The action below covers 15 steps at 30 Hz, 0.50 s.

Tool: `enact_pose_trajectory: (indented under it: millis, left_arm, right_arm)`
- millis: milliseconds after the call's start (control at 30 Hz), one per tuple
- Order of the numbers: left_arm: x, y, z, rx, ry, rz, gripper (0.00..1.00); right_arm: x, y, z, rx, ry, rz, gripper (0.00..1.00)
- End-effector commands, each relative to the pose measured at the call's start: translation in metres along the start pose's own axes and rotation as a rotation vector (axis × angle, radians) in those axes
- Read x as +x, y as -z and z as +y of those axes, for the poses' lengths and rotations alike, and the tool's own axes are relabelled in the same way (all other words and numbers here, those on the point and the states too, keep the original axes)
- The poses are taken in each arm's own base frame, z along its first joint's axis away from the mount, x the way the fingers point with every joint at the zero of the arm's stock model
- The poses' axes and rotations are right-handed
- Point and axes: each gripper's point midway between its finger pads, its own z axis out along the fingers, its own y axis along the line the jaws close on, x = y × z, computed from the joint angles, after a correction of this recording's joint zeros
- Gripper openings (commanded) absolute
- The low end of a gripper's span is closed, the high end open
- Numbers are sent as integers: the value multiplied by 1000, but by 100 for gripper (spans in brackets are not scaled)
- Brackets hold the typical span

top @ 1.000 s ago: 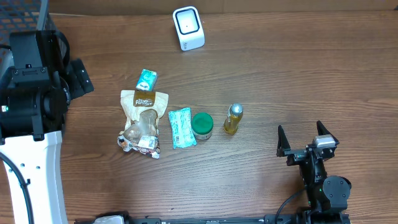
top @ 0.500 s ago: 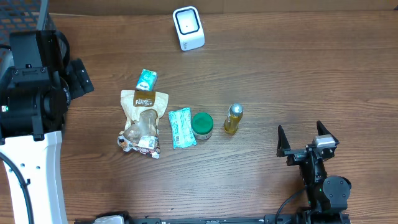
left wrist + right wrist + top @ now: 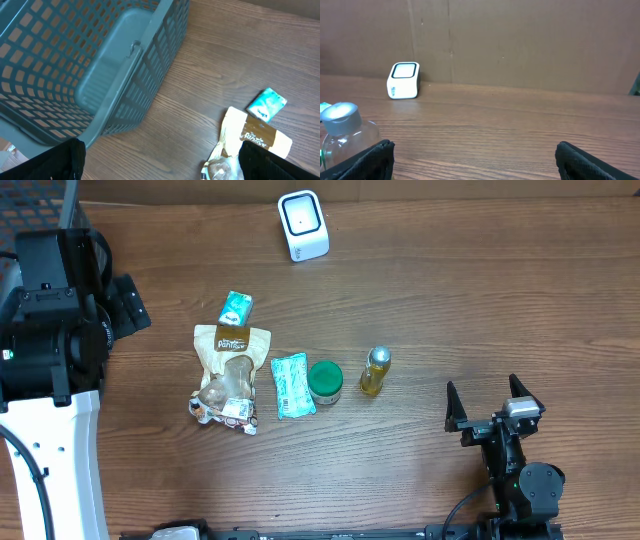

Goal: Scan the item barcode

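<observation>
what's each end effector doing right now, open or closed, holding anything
left end effector: open, holding nothing
right end effector: open, holding nothing

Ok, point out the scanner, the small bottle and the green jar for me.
scanner (image 3: 303,225): overhead view, on its white front face.
bottle (image 3: 374,375): overhead view, on the yellowish body below the silver cap.
green jar (image 3: 325,380): overhead view, on the middle of its green lid.
</observation>
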Motion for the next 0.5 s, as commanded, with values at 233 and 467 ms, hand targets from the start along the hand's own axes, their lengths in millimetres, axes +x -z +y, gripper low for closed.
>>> enact_pose_trajectory:
  millis: [233,467]
  left_arm:
    - [-6,4,4,-16,-2,-23,100]
    - [-6,4,4,-16,-2,-23,100]
  right_arm:
    - [1,0,3,-17,-139,-4,100]
    - [-8,4,12,-67,-203,19,100]
